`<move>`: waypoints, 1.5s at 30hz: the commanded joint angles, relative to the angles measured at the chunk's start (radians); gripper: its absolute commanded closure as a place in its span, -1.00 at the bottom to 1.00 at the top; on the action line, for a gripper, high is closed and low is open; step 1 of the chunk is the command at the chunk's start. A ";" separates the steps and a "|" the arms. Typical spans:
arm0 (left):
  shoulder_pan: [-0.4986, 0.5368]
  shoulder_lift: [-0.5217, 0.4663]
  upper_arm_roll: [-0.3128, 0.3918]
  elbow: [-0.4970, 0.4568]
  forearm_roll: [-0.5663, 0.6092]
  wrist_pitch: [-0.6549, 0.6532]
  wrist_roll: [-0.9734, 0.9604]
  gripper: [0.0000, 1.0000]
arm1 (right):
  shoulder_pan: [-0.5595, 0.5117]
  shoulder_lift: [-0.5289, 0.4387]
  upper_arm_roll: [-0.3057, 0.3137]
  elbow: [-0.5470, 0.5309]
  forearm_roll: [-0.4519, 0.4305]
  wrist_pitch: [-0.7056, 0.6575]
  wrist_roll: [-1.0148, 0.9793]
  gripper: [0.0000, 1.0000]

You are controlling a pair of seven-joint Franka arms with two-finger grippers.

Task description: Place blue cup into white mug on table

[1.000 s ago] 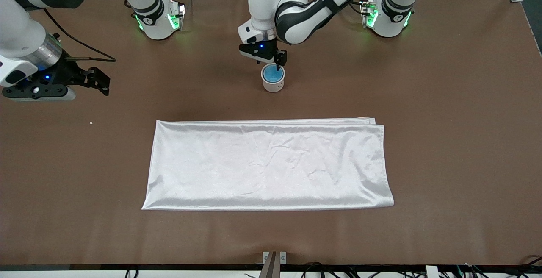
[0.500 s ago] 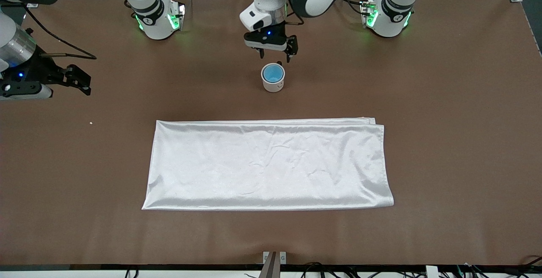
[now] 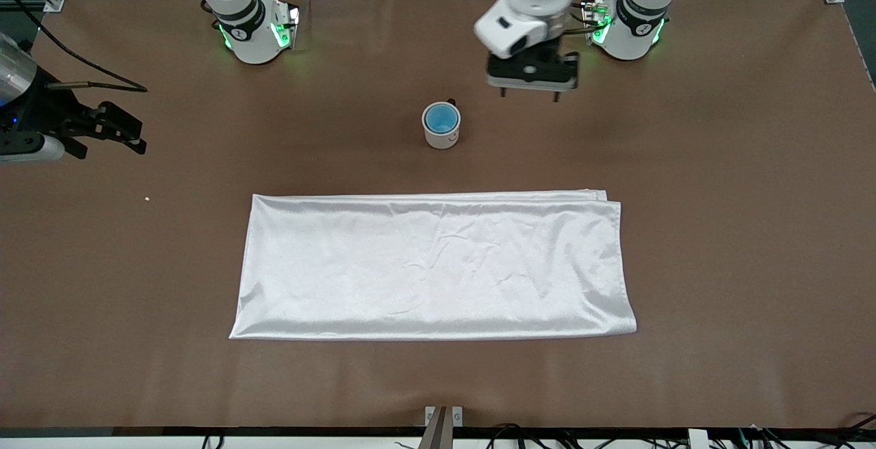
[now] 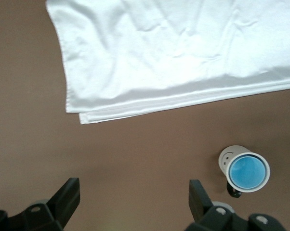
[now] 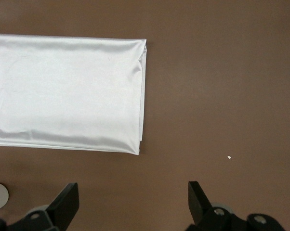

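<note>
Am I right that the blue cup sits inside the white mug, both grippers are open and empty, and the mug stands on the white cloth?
Not quite. The white mug stands on the bare brown table, apart from the white cloth, as the front view shows. The rest holds: the blue cup sits inside it, and the left gripper and right gripper are open and empty.

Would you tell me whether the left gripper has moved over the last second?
Yes. The left gripper has left the white mug and moved toward the left arm's base, open.

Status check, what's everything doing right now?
Left claw open, over bare table. Right claw open, waiting. Light-blue plastic cup sits inside white ceramic mug. Nothing in the way.
</note>
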 commanded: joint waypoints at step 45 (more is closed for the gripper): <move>0.013 0.071 0.522 0.223 -0.053 -0.113 0.397 -1.00 | -0.015 0.055 0.007 0.055 -0.022 -0.025 -0.001 -1.00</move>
